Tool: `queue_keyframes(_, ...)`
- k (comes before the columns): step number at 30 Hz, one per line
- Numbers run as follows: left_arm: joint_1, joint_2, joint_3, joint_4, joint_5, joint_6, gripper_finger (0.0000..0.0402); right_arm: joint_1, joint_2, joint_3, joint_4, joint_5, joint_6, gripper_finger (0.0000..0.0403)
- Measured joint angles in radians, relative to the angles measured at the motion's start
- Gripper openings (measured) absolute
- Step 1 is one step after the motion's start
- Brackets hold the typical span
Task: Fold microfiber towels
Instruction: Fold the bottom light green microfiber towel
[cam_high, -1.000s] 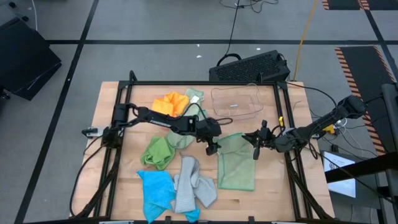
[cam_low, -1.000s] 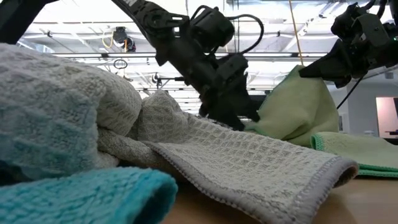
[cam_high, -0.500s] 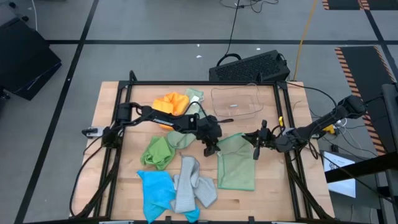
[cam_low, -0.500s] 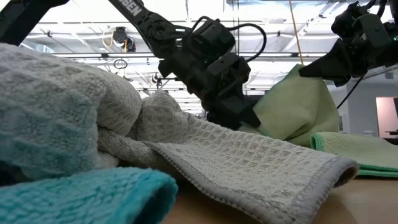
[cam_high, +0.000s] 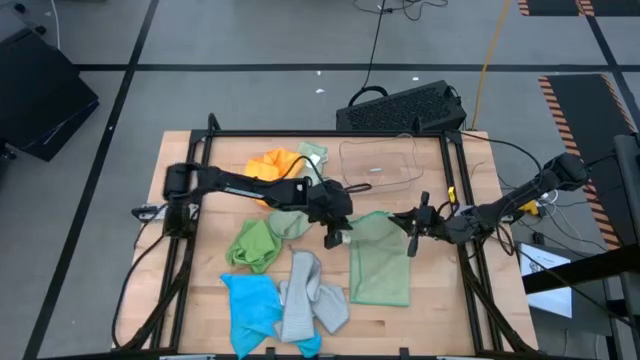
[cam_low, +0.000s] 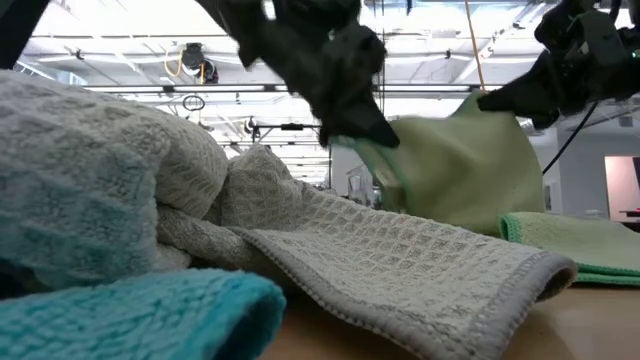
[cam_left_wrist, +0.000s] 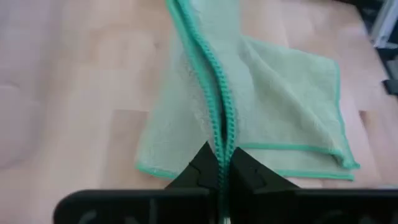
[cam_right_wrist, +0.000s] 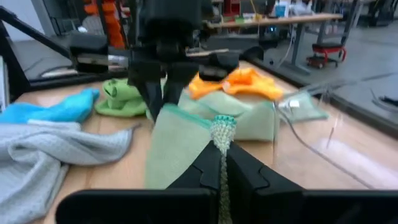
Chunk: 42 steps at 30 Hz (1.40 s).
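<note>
Left pincer (cam_high: 335, 237) went from wide to clenched on pale green towel (cam_high: 380, 262) edge; right pincer (cam_high: 411, 236) grasping opposite corner.

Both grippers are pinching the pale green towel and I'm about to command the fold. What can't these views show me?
- Low view: left gripper is motion-blurred, and the pale green towel hides the table behind it.
- High view: both grips, left and right gripper, are too small to judge.
- Low view: the grey towel in the foreground blocks the other cloths.
- Wrist views: each shows only one pinched edge.
</note>
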Motion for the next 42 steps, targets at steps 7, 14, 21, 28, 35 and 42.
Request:
queue_keyframes(7,-0.050,-0.079,0.000,0.023,-0.104,0.137,0.0012,0.003,0.000,0.000,0.066,-0.004,-0.059,0.0020)
queue_keyframes(14,-0.097,-0.043,0.000,0.028,-0.128,0.195,0.0005,0.005,-0.005,0.000,0.063,-0.033,-0.141,0.0029)
queue_keyframes(21,-0.123,-0.045,0.000,0.023,-0.187,0.202,0.0005,0.005,-0.005,0.000,0.033,-0.110,-0.073,0.0042)
queue_keyframes(28,-0.148,-0.011,-0.001,0.034,-0.227,0.198,0.0009,0.010,-0.004,0.000,-0.123,-0.263,-0.018,0.0089)
queue_keyframes(35,-0.177,0.022,-0.002,0.068,-0.230,0.196,0.0008,0.018,-0.007,0.000,-0.183,-0.259,0.110,0.0159)
queue_keyframes(42,-0.191,0.030,0.000,0.126,-0.230,0.177,0.0005,0.014,-0.011,0.014,-0.187,-0.359,0.153,0.0199)
